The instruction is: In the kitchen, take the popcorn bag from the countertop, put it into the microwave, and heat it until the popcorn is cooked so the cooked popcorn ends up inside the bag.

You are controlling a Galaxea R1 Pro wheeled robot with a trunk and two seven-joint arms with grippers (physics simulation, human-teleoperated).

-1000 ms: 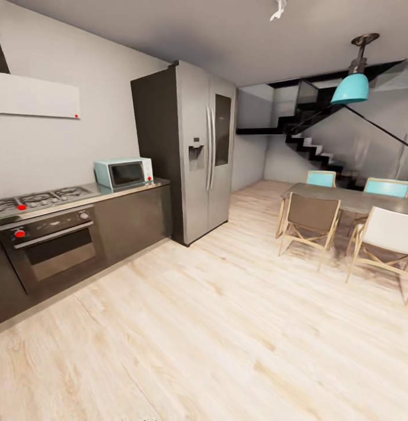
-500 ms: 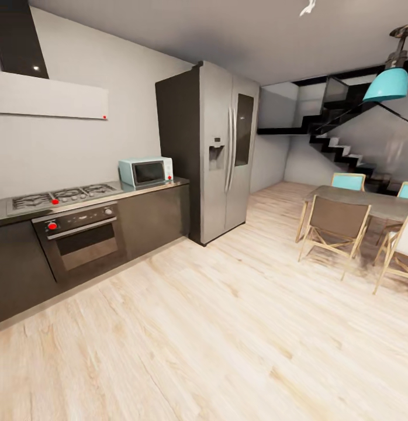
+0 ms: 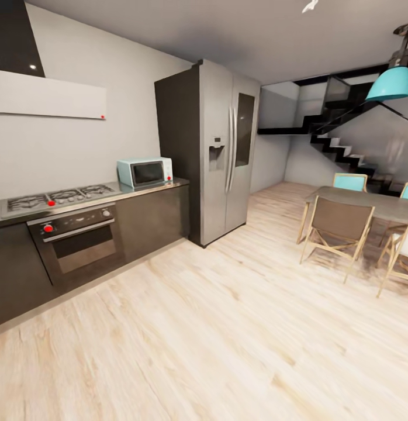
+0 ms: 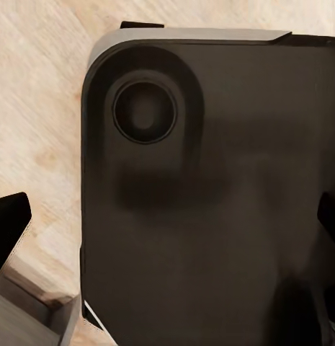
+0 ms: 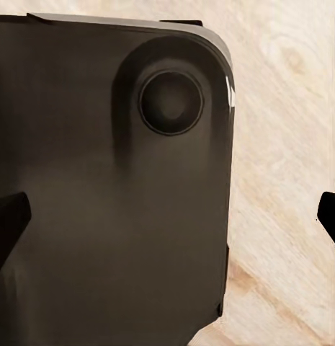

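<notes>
The pale blue-white microwave (image 3: 144, 172) stands shut at the right end of the grey countertop (image 3: 139, 189), beside the tall steel fridge (image 3: 218, 152). It is far off across the wooden floor. The popcorn bag and the popcorn are out of view. In the left wrist view my left gripper (image 4: 167, 223) is open, its dark fingertips (image 4: 9, 232) spread wide over my dark base (image 4: 210, 180). My right gripper (image 5: 168, 220) is open too, with fingertips (image 5: 7, 222) apart above the same dark base (image 5: 102, 216) and nothing between them.
A steel gas hob (image 3: 58, 196) and black oven (image 3: 78, 242) sit left of the microwave under a flat white hood (image 3: 49, 96). A dining table (image 3: 367, 202) with chairs (image 3: 338, 225) stands at the right. Stairs (image 3: 338, 146) rise behind it. Wooden floor (image 3: 227, 327) stretches between.
The camera has turned: the kitchen run and fridge sit further right in the picture than a second ago, and a touch left of half a second ago. Nothing in the room moved.
</notes>
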